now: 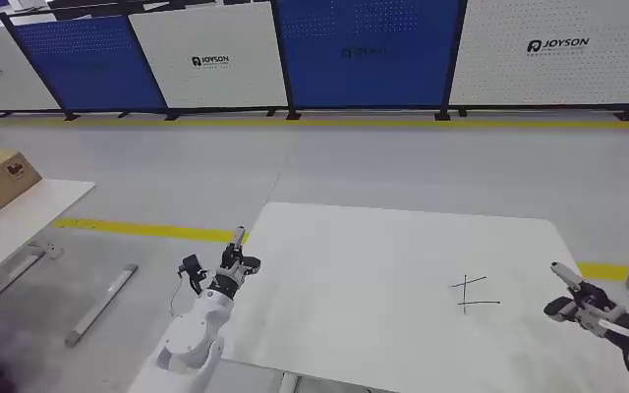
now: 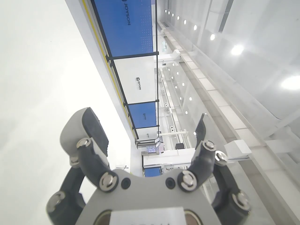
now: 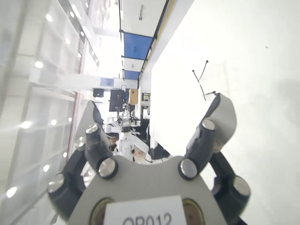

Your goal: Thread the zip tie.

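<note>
Three thin black zip ties [image 1: 472,293] lie crossed over one another on the white table [image 1: 373,285], toward its right side. In the right wrist view the zip ties [image 3: 200,78] rest just beyond one fingertip. My right gripper [image 1: 563,291] [image 3: 155,108] hangs open at the table's right edge, a short way from the ties, with nothing between its fingers. At the table's left edge my left gripper [image 1: 236,246] [image 2: 147,128] is open too and holds nothing, far from the ties. From there the zip ties [image 2: 121,166] are only tiny dark lines.
A second white table [image 1: 39,211] with a cardboard box [image 1: 15,175] stands at the far left. Blue and white partition panels [image 1: 364,54] close off the floor behind. A yellow floor line [image 1: 147,230] runs past the table's back left corner.
</note>
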Available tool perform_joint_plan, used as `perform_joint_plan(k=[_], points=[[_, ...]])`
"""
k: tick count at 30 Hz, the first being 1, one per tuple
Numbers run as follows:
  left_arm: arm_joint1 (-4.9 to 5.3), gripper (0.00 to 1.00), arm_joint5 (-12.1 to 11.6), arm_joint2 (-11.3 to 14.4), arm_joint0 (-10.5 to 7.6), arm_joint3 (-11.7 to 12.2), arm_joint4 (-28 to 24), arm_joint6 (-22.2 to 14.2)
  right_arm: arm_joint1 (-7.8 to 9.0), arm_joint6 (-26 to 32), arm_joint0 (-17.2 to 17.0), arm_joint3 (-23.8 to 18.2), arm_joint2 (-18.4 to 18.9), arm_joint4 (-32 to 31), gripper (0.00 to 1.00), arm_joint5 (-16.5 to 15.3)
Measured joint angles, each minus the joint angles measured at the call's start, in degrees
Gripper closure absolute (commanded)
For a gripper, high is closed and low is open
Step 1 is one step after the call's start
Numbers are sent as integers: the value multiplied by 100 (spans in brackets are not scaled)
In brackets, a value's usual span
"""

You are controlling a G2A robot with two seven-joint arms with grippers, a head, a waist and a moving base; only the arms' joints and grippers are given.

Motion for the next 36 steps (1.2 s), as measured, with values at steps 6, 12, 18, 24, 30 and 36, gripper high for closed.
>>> perform_joint_plan(k=[6, 12, 18, 24, 30, 36], points=[[0, 0, 0, 0, 0, 0, 0, 0, 120, 725, 923, 813, -654, -965, 0, 204], [0, 0, 0, 0, 0, 0, 0, 0, 148, 833, 1317, 1246, -998, -1310, 0, 190], [0, 0, 0, 0, 0, 0, 0, 0, 146, 831, 1310, 1237, -991, -1301, 0, 191], [0, 0, 0, 0, 0, 0, 0, 0, 152, 919, 1312, 1218, -1054, -1287, 0, 106], [0, 0, 0, 0, 0, 0, 0, 0, 198, 1762, 1880, 1996, -1519, -1327, 0, -495], [0, 0, 0, 0, 0, 0, 0, 0, 220, 1742, 2417, 2486, -2275, -1520, 0, -841]])
